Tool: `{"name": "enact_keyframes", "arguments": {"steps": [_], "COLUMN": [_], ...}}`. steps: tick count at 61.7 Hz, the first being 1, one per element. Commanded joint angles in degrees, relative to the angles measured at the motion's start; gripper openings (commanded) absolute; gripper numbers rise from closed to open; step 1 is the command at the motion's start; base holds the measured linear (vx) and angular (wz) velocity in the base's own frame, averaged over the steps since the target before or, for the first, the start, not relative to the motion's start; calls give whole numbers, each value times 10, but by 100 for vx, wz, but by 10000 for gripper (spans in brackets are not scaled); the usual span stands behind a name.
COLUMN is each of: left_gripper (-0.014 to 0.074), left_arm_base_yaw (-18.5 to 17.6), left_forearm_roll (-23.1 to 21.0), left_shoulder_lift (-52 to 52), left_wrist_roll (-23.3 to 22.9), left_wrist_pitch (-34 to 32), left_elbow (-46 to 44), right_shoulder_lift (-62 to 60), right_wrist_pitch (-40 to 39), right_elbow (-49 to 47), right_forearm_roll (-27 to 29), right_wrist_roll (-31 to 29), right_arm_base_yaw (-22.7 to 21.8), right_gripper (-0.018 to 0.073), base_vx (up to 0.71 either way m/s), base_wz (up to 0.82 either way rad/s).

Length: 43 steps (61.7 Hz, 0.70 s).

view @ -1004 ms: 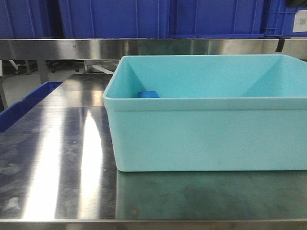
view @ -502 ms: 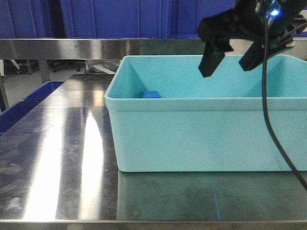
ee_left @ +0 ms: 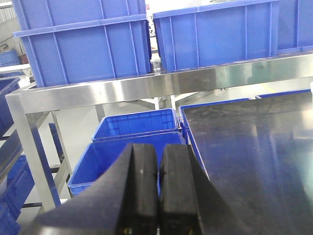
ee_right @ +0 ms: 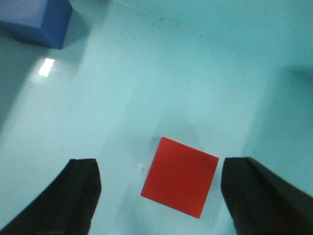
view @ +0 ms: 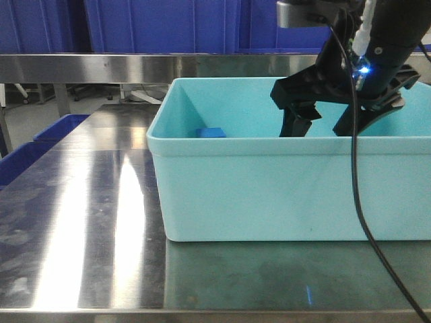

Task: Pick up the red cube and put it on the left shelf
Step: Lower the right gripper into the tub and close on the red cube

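Observation:
The red cube [ee_right: 179, 176] lies flat on the floor of the teal bin [view: 269, 195]; the bin's front wall hides it in the front view. My right gripper [ee_right: 161, 171] is open and hangs just above the cube, one black finger [ee_right: 78, 196] on each side, not touching it. From the front, the right gripper [view: 325, 126] dips inside the bin's right half. My left gripper [ee_left: 159, 164] is shut with nothing in it, off the table's left edge. The left shelf [ee_left: 146, 88] is a steel rail carrying blue crates [ee_left: 83, 49].
A blue cube [view: 210, 132] sits in the bin's far left corner, also in the right wrist view as the blue cube [ee_right: 36, 22]. Open blue crates [ee_left: 132, 125] stand on the floor left of the steel table [view: 81, 222]. A black cable [view: 360, 215] hangs before the bin.
The right arm came into view from above and has lowered its open gripper into the bin. The bin and blue cube have not moved.

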Motion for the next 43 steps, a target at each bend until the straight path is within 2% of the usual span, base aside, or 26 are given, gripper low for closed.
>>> {"name": "enact_keyframes", "arguments": {"steps": [1,43], "left_gripper": [106,106], "left_arm_base_yaw": [1,1], "left_forearm_roll": [-6,-6], "left_shoulder_lift": [5,5], "left_wrist_roll": [0,0], "left_wrist_pitch": [-48,-48], "left_elbow": [13,13], "right_shoulder_lift": [-19,29], "right_wrist_pitch": [-23,-41], "right_elbow": [-19,-19], "right_forearm_roll": [-8,-31], "right_wrist_roll": [-1,0], "right_arm_base_yaw": [-3,-13], "right_gripper": [614,614], "base_vx": [0,0], "base_wz": [0,0]}}
